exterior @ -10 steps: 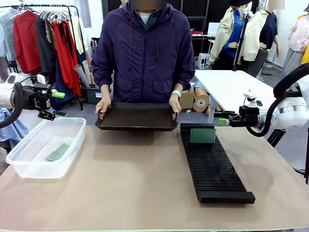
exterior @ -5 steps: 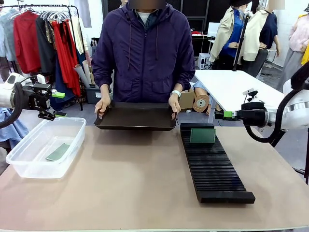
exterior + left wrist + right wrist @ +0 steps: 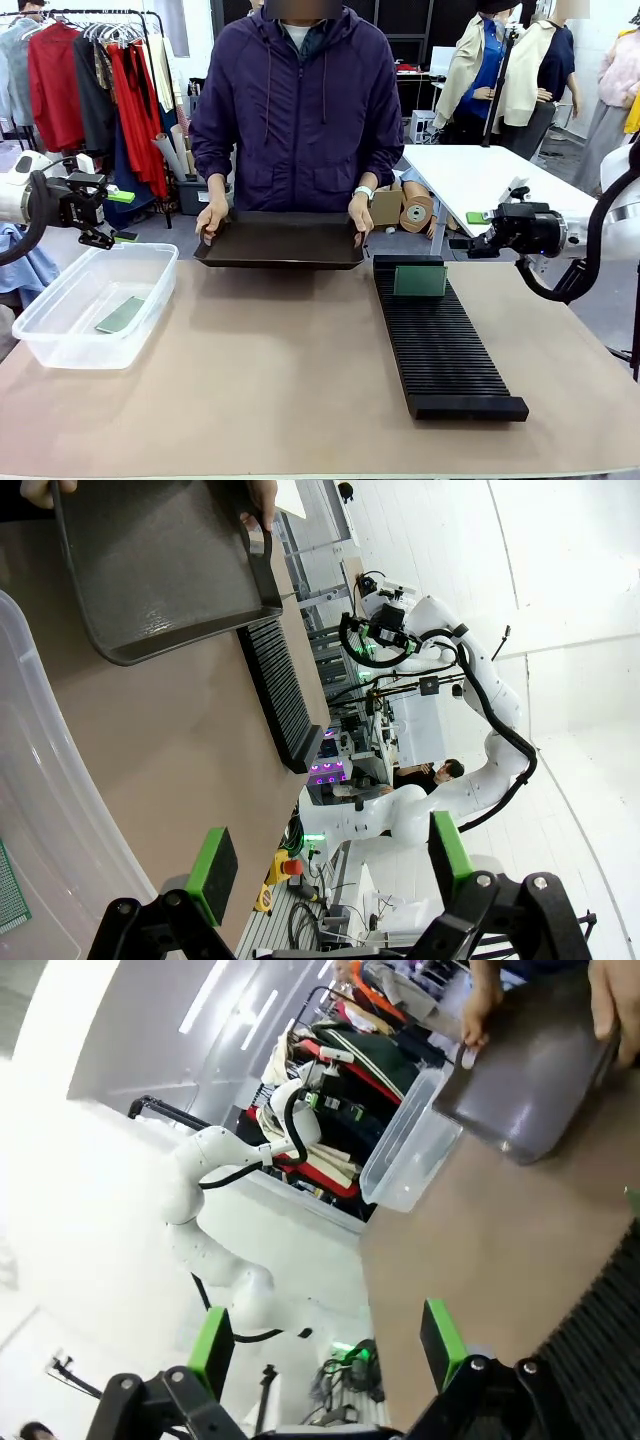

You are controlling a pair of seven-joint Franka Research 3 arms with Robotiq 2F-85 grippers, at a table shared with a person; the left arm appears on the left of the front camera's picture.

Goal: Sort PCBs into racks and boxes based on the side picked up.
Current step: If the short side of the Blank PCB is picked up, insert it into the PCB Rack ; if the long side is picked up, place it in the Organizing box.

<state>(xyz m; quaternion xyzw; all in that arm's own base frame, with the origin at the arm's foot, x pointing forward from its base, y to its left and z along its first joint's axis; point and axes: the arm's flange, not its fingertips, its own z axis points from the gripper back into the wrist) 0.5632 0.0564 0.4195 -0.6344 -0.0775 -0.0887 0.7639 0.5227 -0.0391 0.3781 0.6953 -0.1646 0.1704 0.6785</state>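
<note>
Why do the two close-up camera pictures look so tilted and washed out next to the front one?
Front view: level, even light, sharp clear plastic tub. Left wrist view: rolled sideways, white glare at right, long ribbed black rack still straight. Right wrist view: tilted, overexposed at left, flat black tray soft.

- A brown table (image 3: 270, 370) carries everything.
- Clear box (image 3: 60, 340) sits at its left edge.
- Long black rack (image 3: 440, 345) lies right of the middle.
- Black tray (image 3: 282, 243) at the far edge, held up in a person's hands.
</note>
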